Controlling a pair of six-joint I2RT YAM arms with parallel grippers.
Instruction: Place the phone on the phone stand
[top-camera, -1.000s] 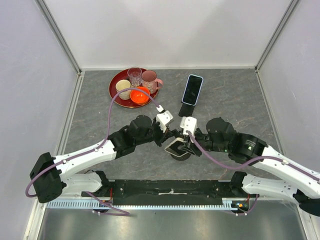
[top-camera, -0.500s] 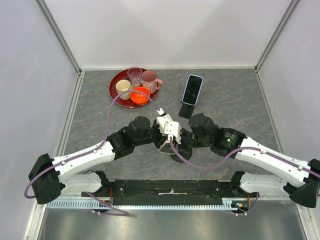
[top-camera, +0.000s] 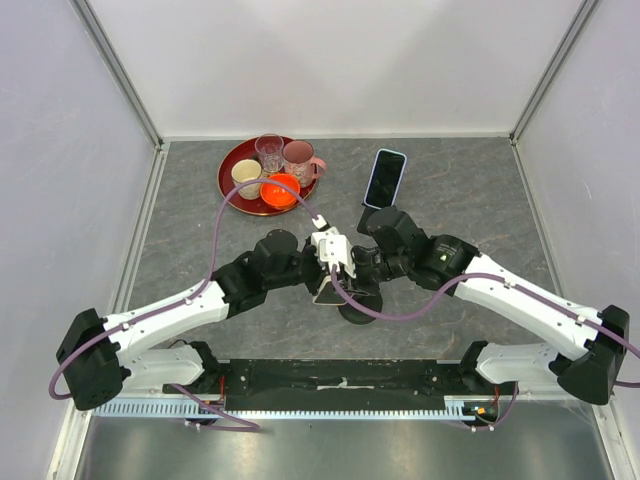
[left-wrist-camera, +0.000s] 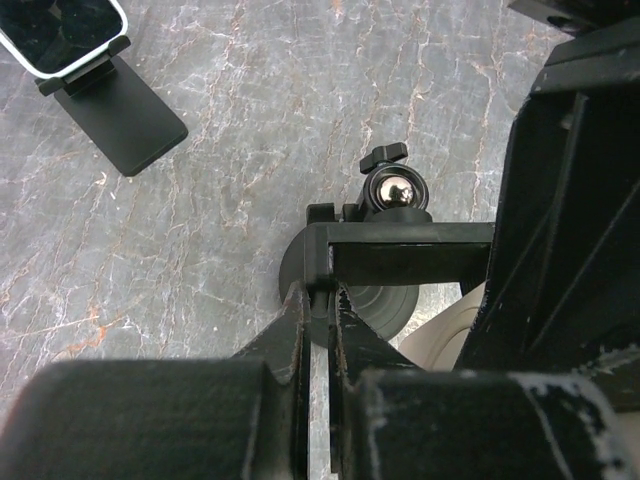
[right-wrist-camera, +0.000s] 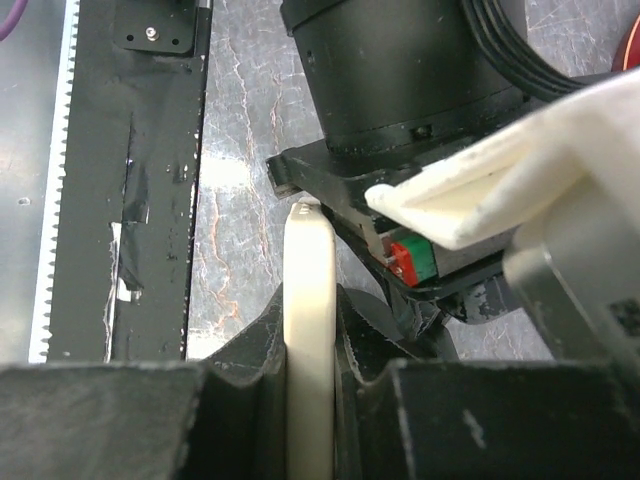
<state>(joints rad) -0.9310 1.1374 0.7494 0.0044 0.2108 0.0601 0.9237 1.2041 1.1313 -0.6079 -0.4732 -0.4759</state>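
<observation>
The grey stone table (top-camera: 480, 210) is walled on three sides, all well apart from the grippers. At back left, a red tray (top-camera: 227, 182) holds a cream cup (top-camera: 246, 176), a glass (top-camera: 269, 150), a pink mug (top-camera: 298, 157) and an orange bowl (top-camera: 279, 190). Mid-table, the left gripper (left-wrist-camera: 320, 300) pinches the phone stand (left-wrist-camera: 400, 240) by its bracket, and the right gripper (right-wrist-camera: 310, 315) clamps the cream phone (right-wrist-camera: 310, 250) edge-on beside it.

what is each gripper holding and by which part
Left gripper: the phone stand, pinched at the corner of its black bracket. Right gripper: the cream phone, clamped across its flat faces.
</observation>
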